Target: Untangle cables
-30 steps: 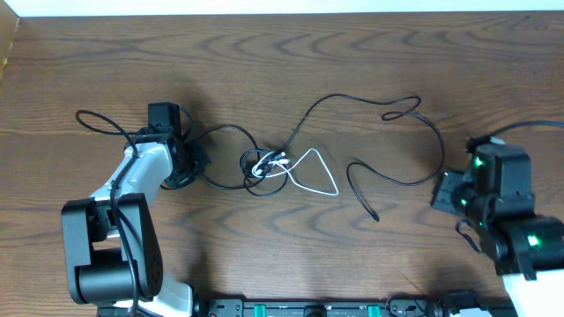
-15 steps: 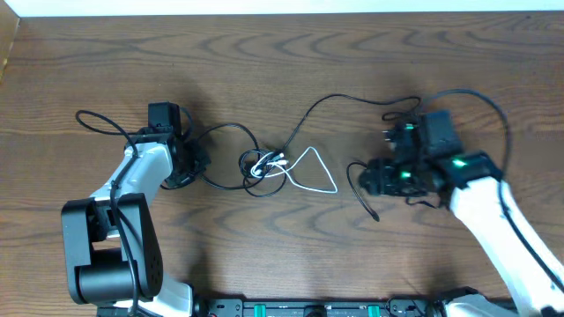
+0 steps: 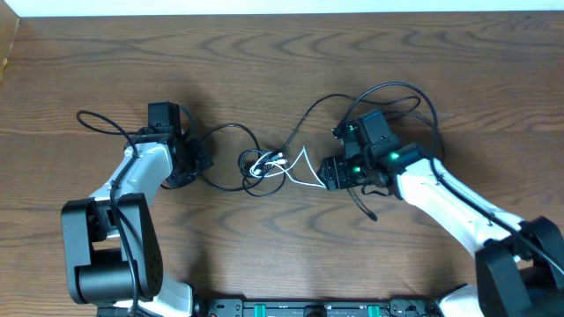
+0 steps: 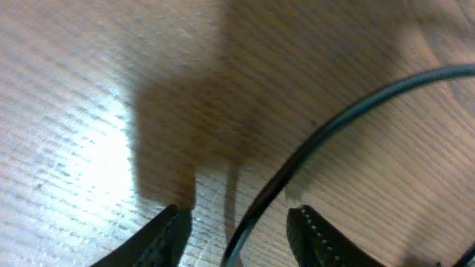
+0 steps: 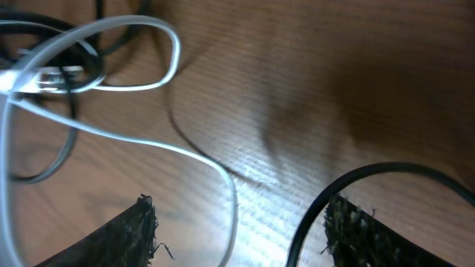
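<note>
Although both tools are already at the cables, the task is judged to be at an early stage, because the knot (image 3: 264, 165) in the middle of the desk (image 3: 264, 53) is not yet undone. Nothing is laid apart so far. All of the separating is left to be done, and no cable end is seen to be pulled free of the knot.

Three thin cords are seen. One black cable (image 4: 326, 130) is spread from under the left tool to the knot. A second black cable (image 3: 317, 103) rises from the knot, curves around the right arm and ends near the front of the desk. The white cable (image 5: 176, 53) is bent in loops, and it is tied into the knot on its left side.

The left tool (image 4: 237, 222) is partly open; the first black cable passes between its fingers but it is not clamped. The right tool (image 5: 237, 222) is opened wide over a loop of the white cable, and nothing is held by it.
</note>
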Controlling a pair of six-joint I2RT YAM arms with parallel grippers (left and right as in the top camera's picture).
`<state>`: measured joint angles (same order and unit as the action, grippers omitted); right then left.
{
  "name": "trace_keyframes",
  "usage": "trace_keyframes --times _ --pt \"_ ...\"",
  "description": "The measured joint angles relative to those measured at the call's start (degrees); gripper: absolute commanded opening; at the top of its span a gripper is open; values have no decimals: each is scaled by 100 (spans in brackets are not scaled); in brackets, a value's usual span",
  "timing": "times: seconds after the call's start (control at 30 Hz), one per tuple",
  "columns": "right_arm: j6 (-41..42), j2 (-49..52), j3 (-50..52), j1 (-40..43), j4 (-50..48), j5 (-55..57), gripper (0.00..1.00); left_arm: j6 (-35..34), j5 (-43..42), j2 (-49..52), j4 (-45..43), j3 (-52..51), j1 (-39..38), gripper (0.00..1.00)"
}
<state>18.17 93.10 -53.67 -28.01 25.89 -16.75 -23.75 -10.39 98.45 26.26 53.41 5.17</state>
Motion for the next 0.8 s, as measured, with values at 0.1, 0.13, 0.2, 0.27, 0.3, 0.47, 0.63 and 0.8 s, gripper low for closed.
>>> trace_keyframes --times 0.1,0.13,0.2,0.27,0.3,0.47,0.63,0.8 --pt "0 162 0 -42 -20 59 71 162 -376 0 -136 0 0 65" --pt "0 216 0 -68 -22 83 72 295 -605 0 -197 0 0 65" --pt "0 293 0 -74 -22 101 72 592 -1113 0 -297 0 0 65" --pt "0 334 0 -74 -17 118 72 997 -1759 0 -369 0 0 66" --pt "0 341 0 -74 -22 125 72 1207 -2090 0 -385 0 0 66" --pt "0 343 0 -74 4 136 72 2024 -3379 0 -389 0 0 60" --pt "0 343 0 -74 33 136 73 2356 -3814 0 -393 0 0 58" --pt "0 343 0 -74 37 136 74 2579 -3945 0 -391 0 0 93"
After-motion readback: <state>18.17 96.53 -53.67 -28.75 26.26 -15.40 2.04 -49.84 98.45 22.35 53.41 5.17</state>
